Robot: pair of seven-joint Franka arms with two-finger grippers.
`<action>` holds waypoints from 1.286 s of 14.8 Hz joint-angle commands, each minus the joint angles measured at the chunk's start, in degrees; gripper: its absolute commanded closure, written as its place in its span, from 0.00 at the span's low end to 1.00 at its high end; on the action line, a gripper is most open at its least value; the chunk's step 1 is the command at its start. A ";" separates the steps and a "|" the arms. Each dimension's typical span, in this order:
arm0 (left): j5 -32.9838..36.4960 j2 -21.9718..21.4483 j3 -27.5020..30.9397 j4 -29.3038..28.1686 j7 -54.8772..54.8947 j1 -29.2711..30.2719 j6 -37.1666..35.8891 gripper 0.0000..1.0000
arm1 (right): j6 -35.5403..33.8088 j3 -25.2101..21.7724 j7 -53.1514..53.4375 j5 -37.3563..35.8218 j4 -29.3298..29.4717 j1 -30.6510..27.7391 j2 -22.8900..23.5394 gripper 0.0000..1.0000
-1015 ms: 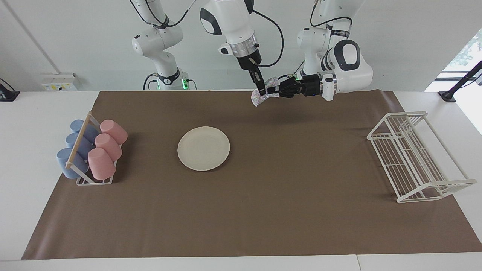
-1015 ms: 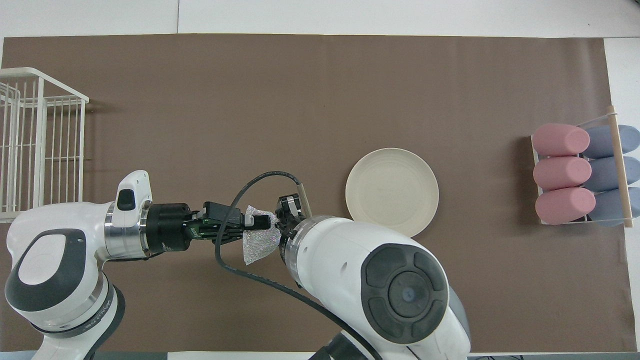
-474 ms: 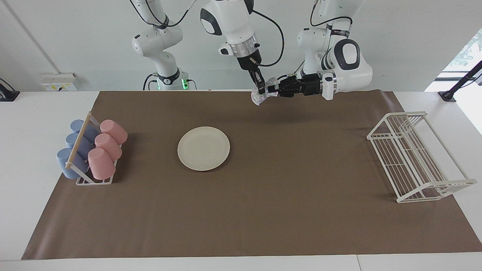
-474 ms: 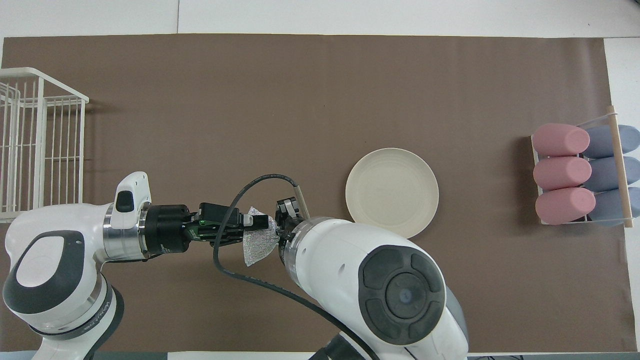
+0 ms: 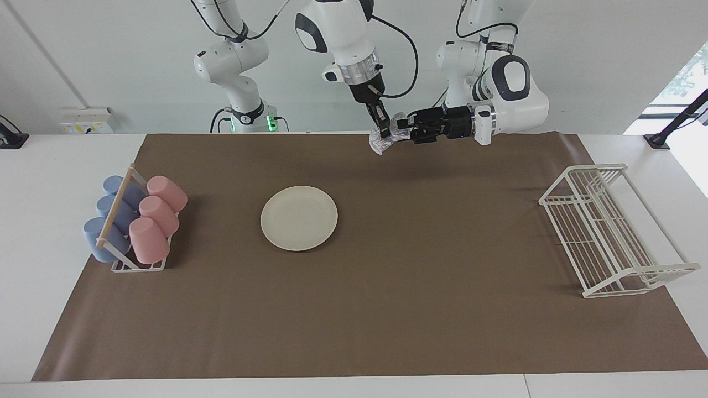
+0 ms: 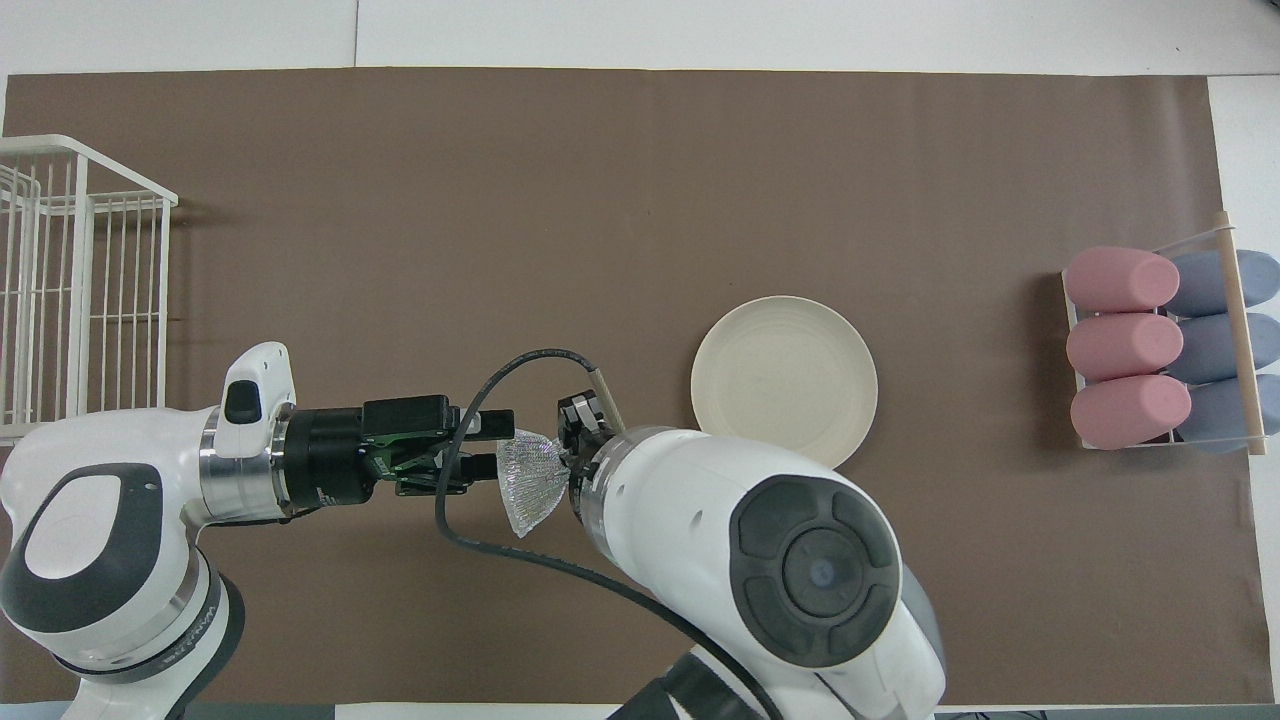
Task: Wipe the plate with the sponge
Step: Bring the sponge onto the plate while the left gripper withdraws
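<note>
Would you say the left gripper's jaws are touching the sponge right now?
Cannot tell. In the overhead view the left gripper has its jaws spread at the sponge, but neither view shows a clear gap or contact.

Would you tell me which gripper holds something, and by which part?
The right gripper pinches the sponge by its upper edge; the left gripper stands open beside it, holding nothing.

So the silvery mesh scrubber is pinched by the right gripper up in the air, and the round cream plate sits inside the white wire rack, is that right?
Not quite. The facing view shows the round cream plate lying flat on the brown mat, apart from the white wire rack. The silvery mesh scrubber is indeed pinched by the right gripper, in the air.
</note>
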 commanded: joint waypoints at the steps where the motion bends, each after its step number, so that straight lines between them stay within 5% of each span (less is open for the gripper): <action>1: 6.66 -1.15 0.04 0.34 -3.32 1.73 1.87 0.00 | 0.35 0.31 -8.55 0.32 -3.34 -6.20 -0.71 1.00; 4: 15.36 -0.88 0.04 1.75 -3.68 5.42 1.87 0.00 | 1.66 0.31 -13.99 0.32 -6.75 -10.51 1.22 1.00; 9: 31.01 -0.62 0.04 4.48 -5.35 11.76 1.08 0.00 | 17.54 0.31 -18.31 0.40 -18.54 -11.32 4.65 1.00; 13: 43.41 -0.62 0.04 6.41 -5.35 12.46 1.35 0.00 | 19.77 0.31 -26.04 0.58 -21.09 -16.49 5.18 1.00; 19: 55.20 -0.01 -0.84 6.94 -5.26 13.26 4.24 0.00 | 23.46 0.40 -28.17 1.37 -22.24 -16.24 9.83 1.00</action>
